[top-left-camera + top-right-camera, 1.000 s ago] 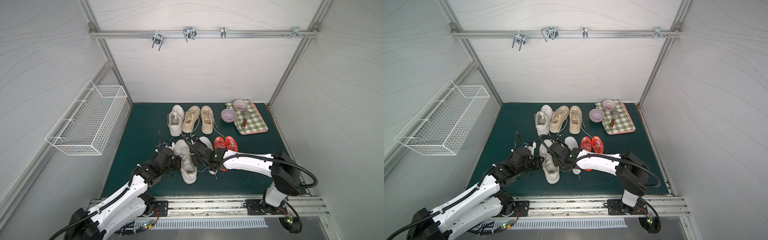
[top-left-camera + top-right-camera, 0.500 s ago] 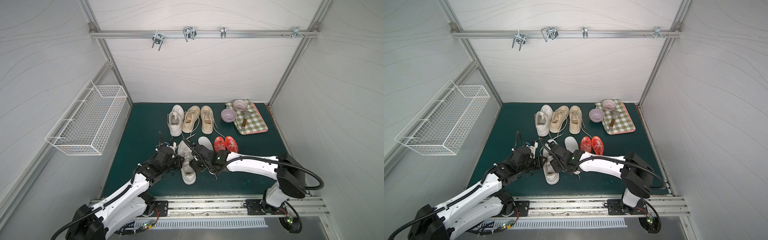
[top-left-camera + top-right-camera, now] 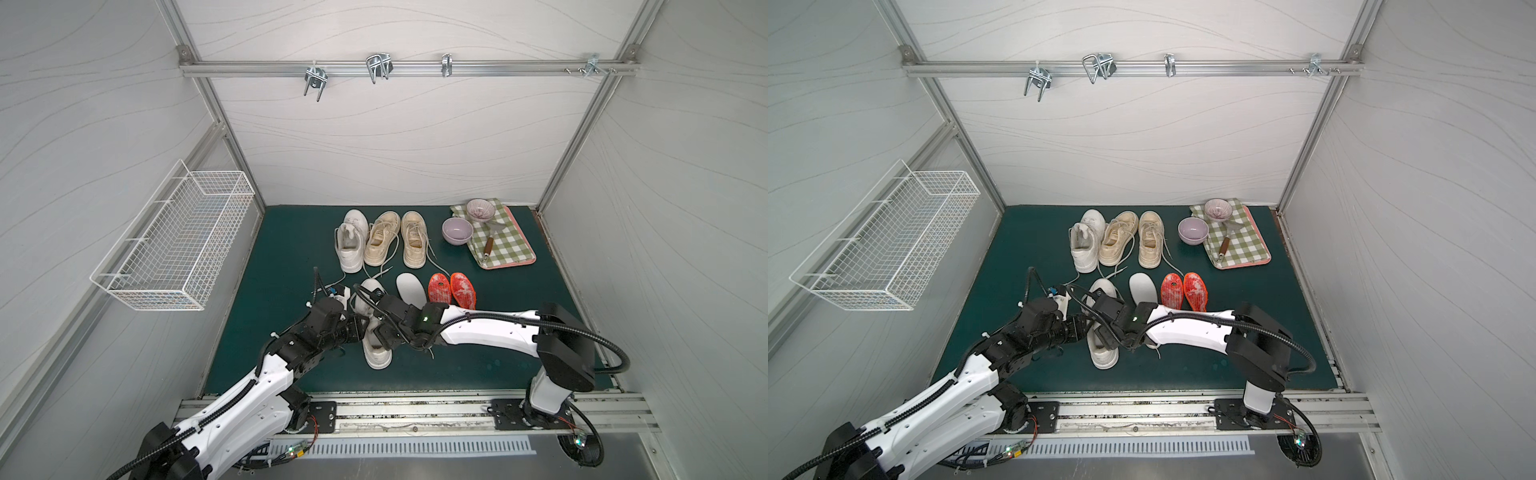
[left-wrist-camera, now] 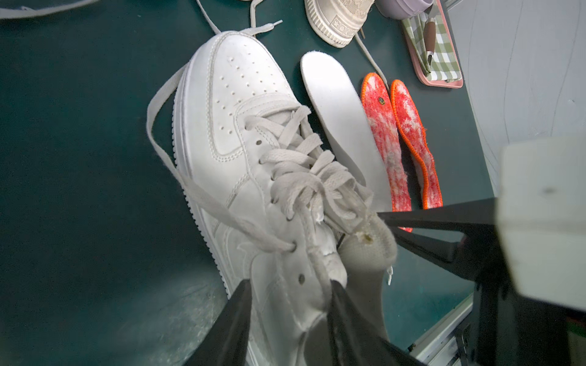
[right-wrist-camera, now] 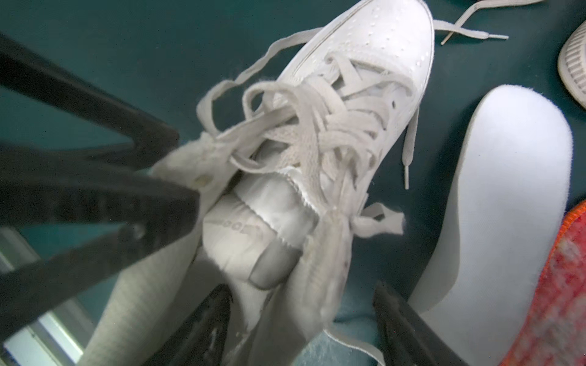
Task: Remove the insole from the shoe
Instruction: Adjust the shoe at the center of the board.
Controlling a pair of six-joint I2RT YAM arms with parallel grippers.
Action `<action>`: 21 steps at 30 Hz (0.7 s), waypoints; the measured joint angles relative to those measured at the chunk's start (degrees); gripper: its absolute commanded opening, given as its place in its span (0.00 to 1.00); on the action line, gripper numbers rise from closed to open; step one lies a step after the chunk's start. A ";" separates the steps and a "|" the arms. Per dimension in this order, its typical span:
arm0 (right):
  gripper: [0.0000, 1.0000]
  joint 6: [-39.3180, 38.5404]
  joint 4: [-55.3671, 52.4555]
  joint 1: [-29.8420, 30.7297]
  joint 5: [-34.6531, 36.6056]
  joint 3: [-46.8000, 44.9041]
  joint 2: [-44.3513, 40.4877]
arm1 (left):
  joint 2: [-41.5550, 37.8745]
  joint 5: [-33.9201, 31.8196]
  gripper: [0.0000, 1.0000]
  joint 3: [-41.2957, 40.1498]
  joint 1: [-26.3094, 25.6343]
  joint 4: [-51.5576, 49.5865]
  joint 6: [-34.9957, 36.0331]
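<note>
A white lace-up shoe (image 3: 376,353) (image 3: 1102,353) lies at the front middle of the green mat, toe toward the back wall. My left gripper (image 3: 362,328) (image 4: 291,304) is open at the collar, with the shoe's (image 4: 241,126) side wall between its fingers. My right gripper (image 3: 380,332) (image 5: 302,317) is open across the opposite side wall of the shoe (image 5: 364,63), with a gap at one finger. A white insole (image 3: 411,286) (image 3: 1142,286) (image 4: 339,120) (image 5: 507,190) lies flat on the mat beside the shoe. The shoe's inside is dim.
Two red-orange insoles (image 3: 451,286) lie right of the white one. Three more shoes (image 3: 382,241) stand in a row behind. A lilac bowl (image 3: 457,230) and a checked cloth tray (image 3: 507,245) are at the back right. A wire basket (image 3: 174,245) hangs on the left wall.
Both grippers' jaws have spread apart at the shoe's collar. The right arm has drawn a little toward the front, uncovering more of the white insole on the mat.
</note>
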 measured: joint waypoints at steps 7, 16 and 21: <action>0.71 -0.17 1.88 0.02 5.64 0.85 1.33 | -1.14 -0.22 0.57 -0.26 0.00 -0.92 0.79; 0.70 -0.35 5.25 -2.10 6.58 2.69 1.33 | -1.29 -0.13 0.62 -0.28 0.00 -0.87 1.27; 0.69 -0.37 6.23 -2.99 6.54 2.97 1.31 | -1.25 0.35 0.66 -0.35 0.00 -0.76 1.60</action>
